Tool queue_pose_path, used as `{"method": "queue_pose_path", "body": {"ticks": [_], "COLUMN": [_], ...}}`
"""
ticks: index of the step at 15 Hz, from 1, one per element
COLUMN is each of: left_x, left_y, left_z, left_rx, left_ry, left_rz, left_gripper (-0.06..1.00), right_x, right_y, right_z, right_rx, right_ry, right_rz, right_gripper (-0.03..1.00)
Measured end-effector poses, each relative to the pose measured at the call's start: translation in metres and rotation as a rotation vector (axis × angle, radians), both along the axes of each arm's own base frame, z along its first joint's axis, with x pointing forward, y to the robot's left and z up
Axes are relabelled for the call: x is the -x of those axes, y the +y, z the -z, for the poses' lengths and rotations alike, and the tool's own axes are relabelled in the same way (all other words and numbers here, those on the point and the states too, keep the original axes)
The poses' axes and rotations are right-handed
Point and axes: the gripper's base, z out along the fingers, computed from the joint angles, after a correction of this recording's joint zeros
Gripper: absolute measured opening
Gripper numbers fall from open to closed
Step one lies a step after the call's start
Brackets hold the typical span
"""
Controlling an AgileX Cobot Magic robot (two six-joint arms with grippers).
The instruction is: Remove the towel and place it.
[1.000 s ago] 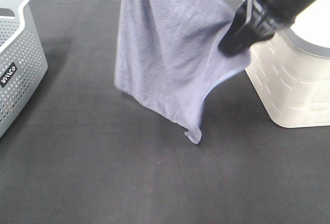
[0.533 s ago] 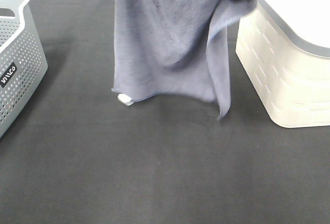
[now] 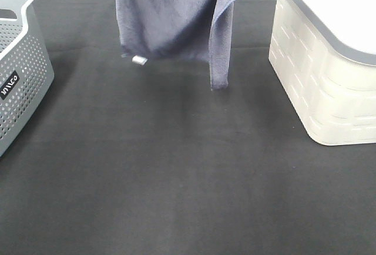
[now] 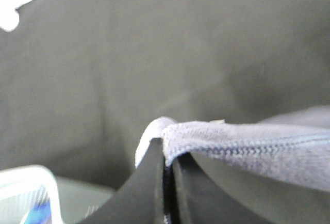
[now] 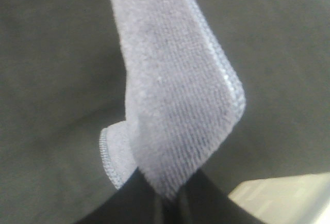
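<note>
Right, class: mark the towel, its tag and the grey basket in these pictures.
towel [image 3: 170,14], exterior high view, middle of the hanging cloth.
tag [image 3: 139,60], exterior high view, its white face.
grey basket [image 3: 26,73], exterior high view, perforated side wall.

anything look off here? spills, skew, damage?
Only the towel: it hangs unevenly, with one side curled into a narrow strip that droops below the rest. The left gripper and right gripper each pinch an edge. No spill or damage visible.
</note>
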Motion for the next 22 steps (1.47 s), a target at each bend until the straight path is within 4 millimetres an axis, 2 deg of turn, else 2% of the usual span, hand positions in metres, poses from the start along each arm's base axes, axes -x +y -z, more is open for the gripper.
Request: {"method": "queue_pose_path", "body": {"ticks": [2, 4, 7, 11, 14, 17, 19, 21, 22], "left_x": [0.001, -0.007, -0.027, -0.049, -0.063, -0.077, -0.083, -0.075, -0.068], "left_y": [0.004, 0.013, 0.034, 0.045, 0.055, 0.051, 0.041, 0.026, 0.021], "left_z": [0.003, 0.006, 0.012, 0.003, 0.006, 0.033, 0.072, 0.105, 0.11], "left_rx": [-0.026, -0.021, 0.009, 0.108, 0.058, 0.029, -0.027, -0.084, -0.089], "left_ry": [0.041, 0.043, 0.0, -0.19, -0.275, -0.228, -0.071, 0.13, 0.209], "left_rz": [-0.016, -0.037, -0.072, -0.045, -0.039, -0.039, -0.027, 0.011, 0.029], "left_gripper": [0.0, 0.0, 0.0, 0.0, 0.0, 0.0, 0.0, 0.0, 0.0], "right_x": [0.007, 0.001, -0.025, -0.067, -0.089, -0.103, -0.107, -0.099, -0.092], "right_y": [0.002, 0.004, 0.009, 0.02, 0.025, 0.029, 0.028, 0.029, 0.03], "right_z": [0.0, 0.007, 0.023, 0.042, 0.055, 0.087, 0.112, 0.128, 0.134], "right_rx": [-0.002, 0.017, 0.036, -0.009, -0.058, -0.061, -0.062, -0.065, -0.062], "right_ry": [0.063, 0.044, -0.072, -0.334, -0.485, -0.454, -0.344, -0.161, -0.061], "right_rz": [-0.053, -0.071, -0.055, -0.012, 0.043, 0.062, 0.075, 0.059, 0.038], "right_gripper": [0.0, 0.0, 0.0, 0.0, 0.0, 0.0, 0.0, 0.0, 0.0]}}
